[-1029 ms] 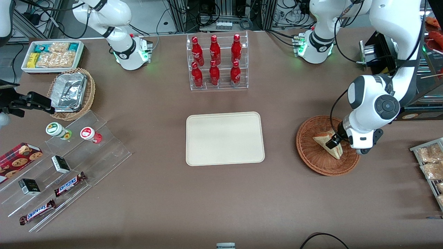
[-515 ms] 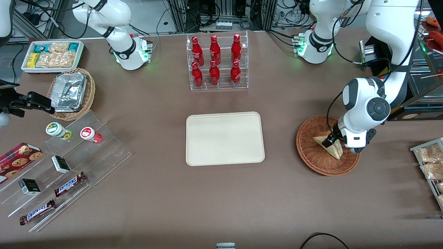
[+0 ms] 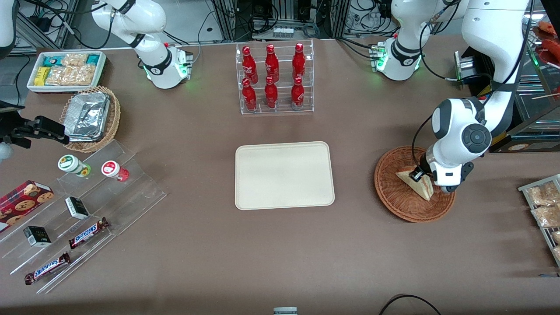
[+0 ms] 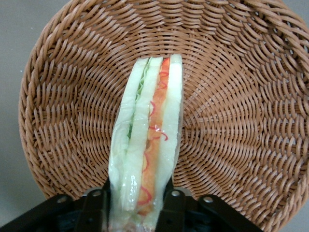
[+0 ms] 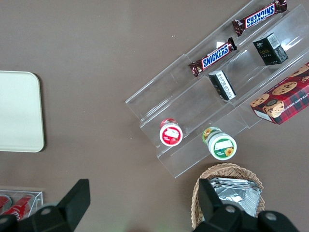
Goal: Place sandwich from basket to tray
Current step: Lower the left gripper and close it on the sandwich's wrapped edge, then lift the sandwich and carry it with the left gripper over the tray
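Left wrist view: gripper (image 4: pixel 136 203) fingers (image 4: pixel 96 205) clamped on the pale triangular sandwich wedge (image 4: pixel 147 140), its long axis pointing straight away, inside the reddish-brown wicker basket (image 4: pixel 231 121); cream rectangular tray (image 3: pixel 284 175) waits beside the basket, toward the parked arm's end of the bench.

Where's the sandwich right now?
The sandwich is in the basket toward the working arm's end of the table, pinched on both sides by the gripper, apart from the tray.
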Controlling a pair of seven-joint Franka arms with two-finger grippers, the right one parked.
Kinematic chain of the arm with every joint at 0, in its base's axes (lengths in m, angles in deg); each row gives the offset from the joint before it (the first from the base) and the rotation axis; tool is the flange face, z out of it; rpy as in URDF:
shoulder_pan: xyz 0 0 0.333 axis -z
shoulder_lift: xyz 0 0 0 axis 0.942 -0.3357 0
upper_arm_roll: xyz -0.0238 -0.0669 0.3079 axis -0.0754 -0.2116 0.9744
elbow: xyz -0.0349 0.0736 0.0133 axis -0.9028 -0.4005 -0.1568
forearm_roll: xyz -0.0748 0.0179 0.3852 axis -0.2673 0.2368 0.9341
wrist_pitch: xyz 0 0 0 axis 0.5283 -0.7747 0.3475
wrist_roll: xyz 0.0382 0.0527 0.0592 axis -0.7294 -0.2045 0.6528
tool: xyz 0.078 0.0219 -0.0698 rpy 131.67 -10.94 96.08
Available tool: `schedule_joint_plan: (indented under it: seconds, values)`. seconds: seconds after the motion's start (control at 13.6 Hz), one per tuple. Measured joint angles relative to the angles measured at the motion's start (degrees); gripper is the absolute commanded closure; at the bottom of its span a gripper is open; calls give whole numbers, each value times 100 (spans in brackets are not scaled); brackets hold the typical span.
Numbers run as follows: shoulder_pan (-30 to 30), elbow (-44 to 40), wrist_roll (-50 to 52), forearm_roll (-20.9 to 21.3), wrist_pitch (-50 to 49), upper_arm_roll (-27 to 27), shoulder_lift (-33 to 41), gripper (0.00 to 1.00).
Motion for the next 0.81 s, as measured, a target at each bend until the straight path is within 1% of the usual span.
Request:
schedule_joint_plan:
  seconds: [0.22,0.44,0.59,0.81]
  values:
    - [0,-127,0,0,-369,0,84,100]
    - [0,-689,-1,0,-1182,-64,205,100]
    - [3,-1097,-1,0,-1567,-268,240,100]
    - [17,-1393,-1,0,-1630,-774,235,100]
